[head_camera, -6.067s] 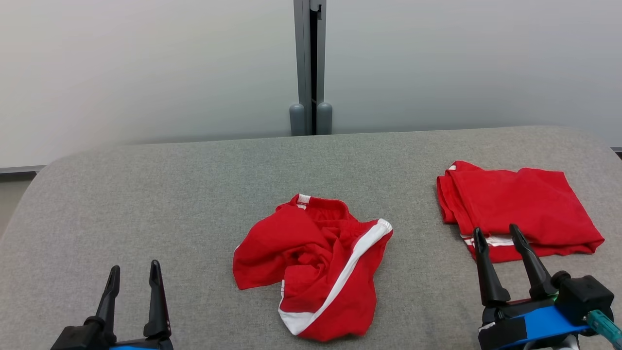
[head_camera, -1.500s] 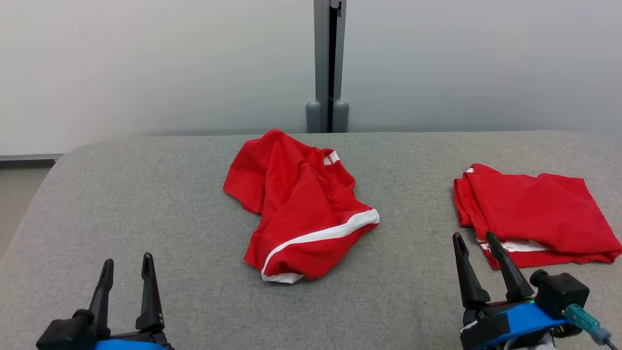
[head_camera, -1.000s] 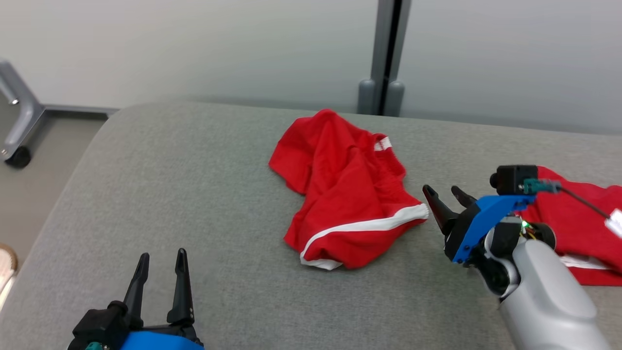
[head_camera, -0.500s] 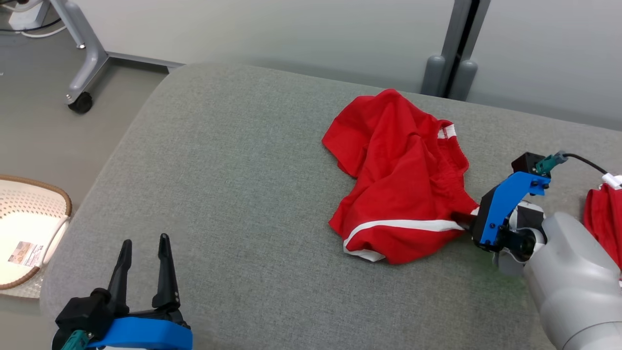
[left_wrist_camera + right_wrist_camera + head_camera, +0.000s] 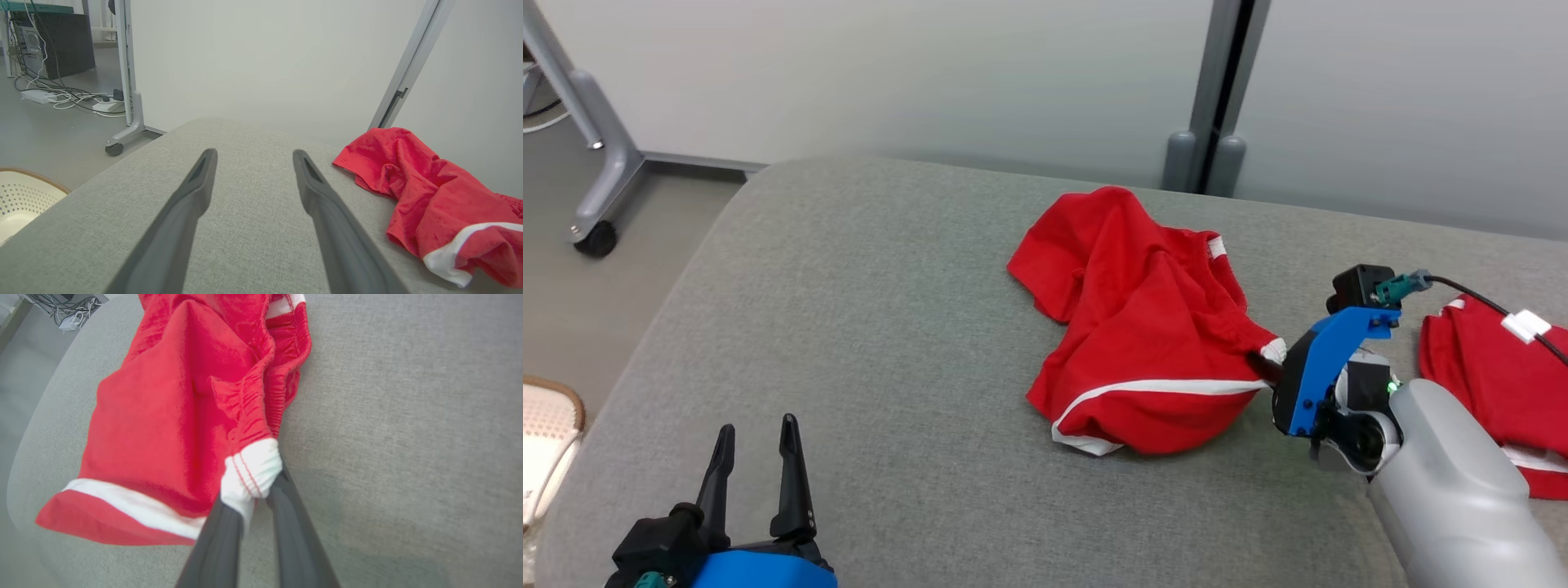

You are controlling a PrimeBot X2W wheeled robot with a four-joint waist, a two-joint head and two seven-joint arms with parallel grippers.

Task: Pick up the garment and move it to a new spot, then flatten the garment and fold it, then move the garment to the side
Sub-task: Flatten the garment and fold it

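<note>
The garment (image 5: 1143, 327) is a crumpled pair of red shorts with white trim, lying mid-way across the grey padded surface (image 5: 849, 327). My right gripper (image 5: 1267, 365) reaches in from the right and is shut on its white-trimmed right corner. In the right wrist view the two dark fingers (image 5: 222, 535) pinch a bunched white hem of the garment (image 5: 171, 416), with my right gripper (image 5: 255, 486) low over the surface. My left gripper (image 5: 754, 437) stands open at the lower left, well apart from the cloth. The left wrist view shows my left gripper (image 5: 253, 157) holding nothing, with the garment (image 5: 429, 200) off to its right.
A second, folded red garment (image 5: 1494, 384) lies at the far right behind my right forearm. A perforated basket (image 5: 547, 441) sits on the floor past the surface's left edge. A wheeled stand leg (image 5: 596, 188) and a grey post (image 5: 1213, 122) stand behind.
My right gripper, open a second ago, reached the garment's right corner and closed on its white hem. The head camera has turned, shifting the whole picture. The left gripper stays open.
</note>
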